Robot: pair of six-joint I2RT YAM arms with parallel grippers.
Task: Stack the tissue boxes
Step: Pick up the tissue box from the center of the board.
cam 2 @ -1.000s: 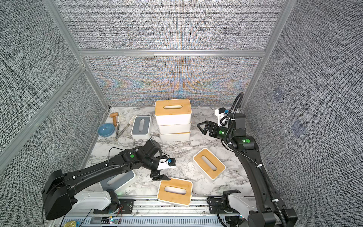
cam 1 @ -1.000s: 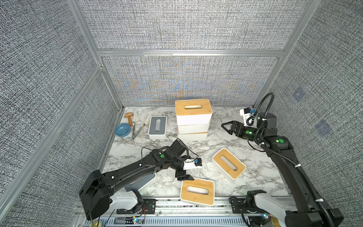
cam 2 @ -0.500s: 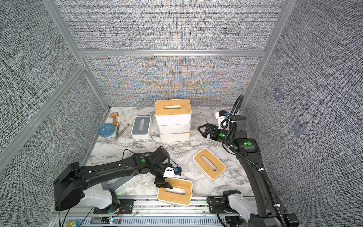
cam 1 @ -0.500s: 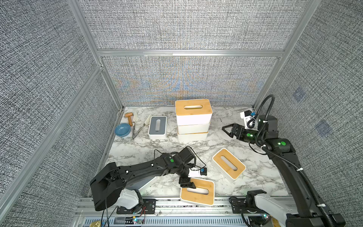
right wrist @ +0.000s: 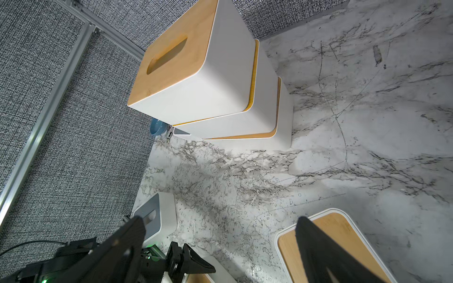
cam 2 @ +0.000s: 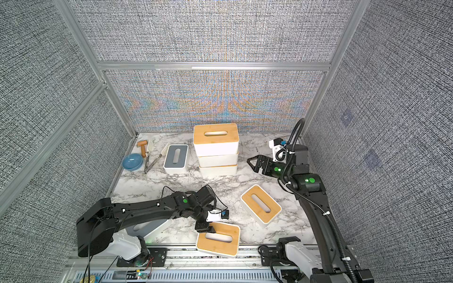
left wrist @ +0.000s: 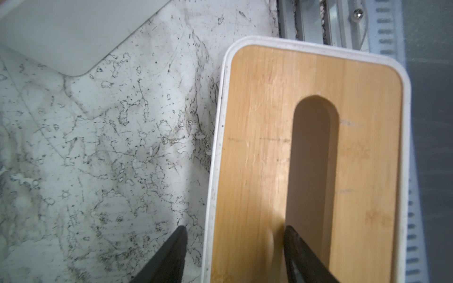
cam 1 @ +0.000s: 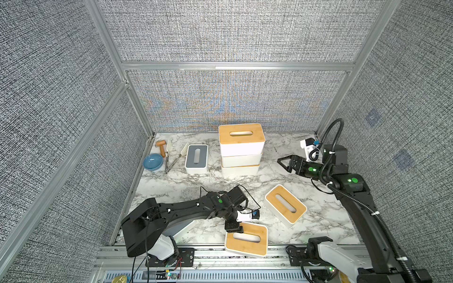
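Note:
Three bamboo-lidded tissue boxes (cam 1: 241,149) (cam 2: 215,147) (right wrist: 210,80) stand stacked at the back centre. A grey-lidded box (cam 1: 196,158) sits left of the stack, and another (cam 1: 181,224) lies under my left arm. A bamboo-lidded box (cam 1: 285,205) lies at the right. Another (cam 1: 246,239) (left wrist: 306,147) sits at the front edge. My left gripper (cam 1: 236,227) (left wrist: 235,245) straddles this box's long side, one finger in the slot, the other outside the wall with a gap. My right gripper (cam 1: 284,163) (right wrist: 220,227) hangs open and empty right of the stack.
A blue bowl (cam 1: 152,162), a wooden-handled brush (cam 1: 161,144) and metal tongs (cam 1: 171,159) lie at the back left by the wall. The front box overhangs the metal rail (cam 1: 208,252) along the table's front edge. Fabric walls enclose three sides.
My left gripper has come forward and down onto the front box's left end, and its jaws have narrowed. The right arm has shifted only slightly and stays open.

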